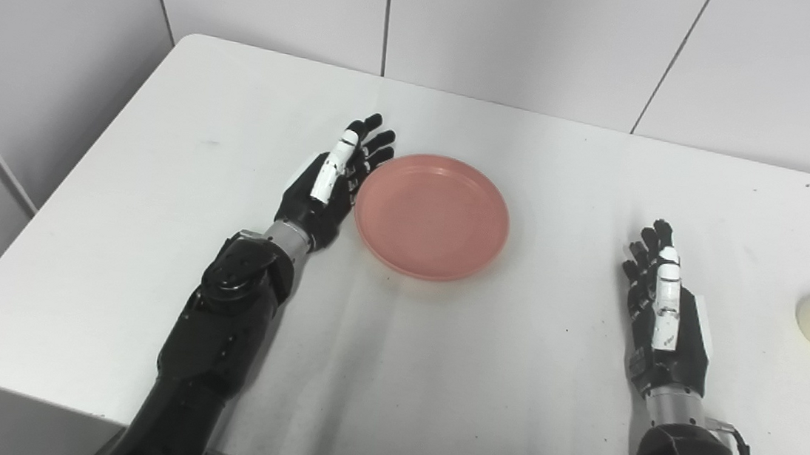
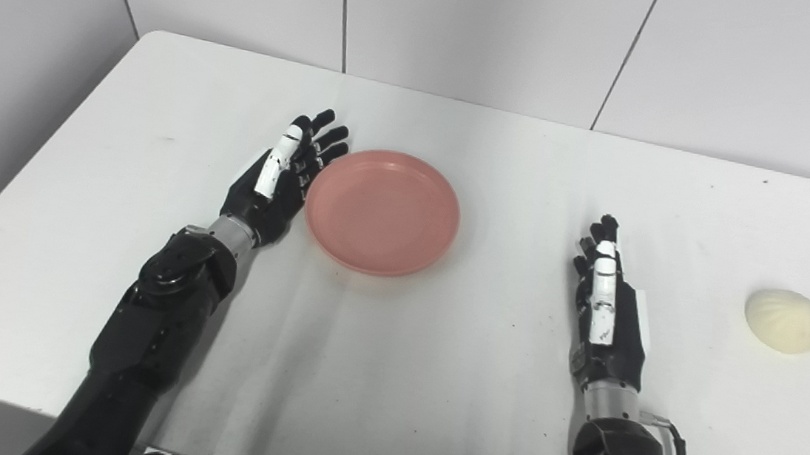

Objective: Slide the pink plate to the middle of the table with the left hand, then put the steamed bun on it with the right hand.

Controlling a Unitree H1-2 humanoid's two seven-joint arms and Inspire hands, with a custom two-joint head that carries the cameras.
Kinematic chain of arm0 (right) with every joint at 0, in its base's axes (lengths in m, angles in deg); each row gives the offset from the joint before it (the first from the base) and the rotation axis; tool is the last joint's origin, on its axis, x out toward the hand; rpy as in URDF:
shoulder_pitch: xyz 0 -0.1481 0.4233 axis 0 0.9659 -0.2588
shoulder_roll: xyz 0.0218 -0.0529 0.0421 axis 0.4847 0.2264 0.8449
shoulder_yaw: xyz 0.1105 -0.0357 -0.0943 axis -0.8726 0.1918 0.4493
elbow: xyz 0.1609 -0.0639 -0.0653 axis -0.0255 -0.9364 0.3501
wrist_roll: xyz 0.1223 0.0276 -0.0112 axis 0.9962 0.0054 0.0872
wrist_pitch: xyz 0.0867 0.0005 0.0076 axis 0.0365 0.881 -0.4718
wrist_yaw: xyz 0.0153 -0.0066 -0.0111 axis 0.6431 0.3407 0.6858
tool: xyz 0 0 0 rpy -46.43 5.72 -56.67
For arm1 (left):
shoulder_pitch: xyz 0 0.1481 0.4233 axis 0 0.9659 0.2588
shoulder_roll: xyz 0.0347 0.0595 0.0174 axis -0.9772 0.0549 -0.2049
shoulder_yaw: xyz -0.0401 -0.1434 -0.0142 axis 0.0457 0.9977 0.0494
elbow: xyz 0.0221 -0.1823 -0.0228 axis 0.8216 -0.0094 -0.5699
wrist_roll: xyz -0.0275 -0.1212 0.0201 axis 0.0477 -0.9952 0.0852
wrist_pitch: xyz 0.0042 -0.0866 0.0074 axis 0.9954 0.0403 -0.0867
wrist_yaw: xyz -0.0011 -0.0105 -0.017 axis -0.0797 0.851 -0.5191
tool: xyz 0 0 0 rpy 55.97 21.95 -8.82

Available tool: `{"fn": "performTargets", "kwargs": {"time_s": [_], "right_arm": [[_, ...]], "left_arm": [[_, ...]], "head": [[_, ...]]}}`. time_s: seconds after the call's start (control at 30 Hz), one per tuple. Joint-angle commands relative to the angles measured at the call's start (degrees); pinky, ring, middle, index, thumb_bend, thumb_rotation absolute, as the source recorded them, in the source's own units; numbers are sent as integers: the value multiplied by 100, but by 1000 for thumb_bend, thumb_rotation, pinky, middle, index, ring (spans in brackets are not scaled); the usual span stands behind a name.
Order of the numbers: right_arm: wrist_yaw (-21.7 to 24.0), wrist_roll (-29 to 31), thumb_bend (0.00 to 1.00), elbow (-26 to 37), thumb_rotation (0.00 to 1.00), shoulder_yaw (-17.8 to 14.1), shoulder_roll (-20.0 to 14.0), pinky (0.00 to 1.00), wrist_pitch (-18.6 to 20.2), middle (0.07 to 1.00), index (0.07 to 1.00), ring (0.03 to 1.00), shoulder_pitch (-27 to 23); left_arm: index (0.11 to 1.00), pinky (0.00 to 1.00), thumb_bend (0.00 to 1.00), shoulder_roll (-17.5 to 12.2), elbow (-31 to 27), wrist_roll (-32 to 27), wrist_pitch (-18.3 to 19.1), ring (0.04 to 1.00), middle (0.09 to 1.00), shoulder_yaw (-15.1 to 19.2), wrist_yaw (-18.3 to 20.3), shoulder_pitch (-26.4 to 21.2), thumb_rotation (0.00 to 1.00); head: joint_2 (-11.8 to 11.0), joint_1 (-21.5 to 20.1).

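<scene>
a white table (image 1: 150, 247) is seen from above, set against pale wall panels (image 1: 513, 30). the pink plate (image 1: 432, 216) lies flat on the table, left of the middle of its width, and nothing is carried on it. the left hand (image 1: 328, 189) is placed edge-on just beside the plate's left rim, with its fingers (image 1: 372, 142) stretched out straight and held close together, pointing away toward the wall; whether the rim is actually touched cannot be told from either view, and nothing is grasped by this hand. the right hand (image 2: 607, 306) is held on the right side of the table, well apart from the plate, likewise turned on edge with its fingers extended and nothing held in them. the steamed bun (image 2: 785, 320), cream-coloured with a pleated top, is found on the table to the right of the right hand, near the table's right side, and a clear stretch of bare tabletop is left between bun and hand. both black forearms are brought in from the lower edge.
</scene>
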Motion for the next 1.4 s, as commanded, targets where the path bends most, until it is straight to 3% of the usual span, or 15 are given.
{"fn": "performTargets", "kwargs": {"time_s": [0.0,0.53,0.73,0.9,1.37], "right_arm": [[87,-14,202,36,1000,123,94,1000,72,998,1000,991,58],[-49,-144,207,-6,1000,196,276,1000,-42,988,1000,985,12],[-129,-255,203,7,1000,213,309,1000,-34,992,999,990,-9],[-186,-332,209,-99,1000,175,315,979,-273,975,984,973,-46],[-396,-497,202,154,1000,78,372,977,-110,965,980,969,-105]], "left_arm": [[976,999,434,127,-153,61,380,971,966,-186,138,112,1000],[979,996,452,568,-280,-28,256,970,970,-604,412,384,1000],[969,991,453,608,-306,-51,340,970,962,-596,517,456,1000],[972,994,458,609,-261,-83,380,963,961,-551,561,496,1000],[991,1000,427,542,-240,-180,416,981,979,-417,690,563,1000]], "head": [[20,-47],[129,-543],[139,-644],[119,-659],[98,-1064]]}}
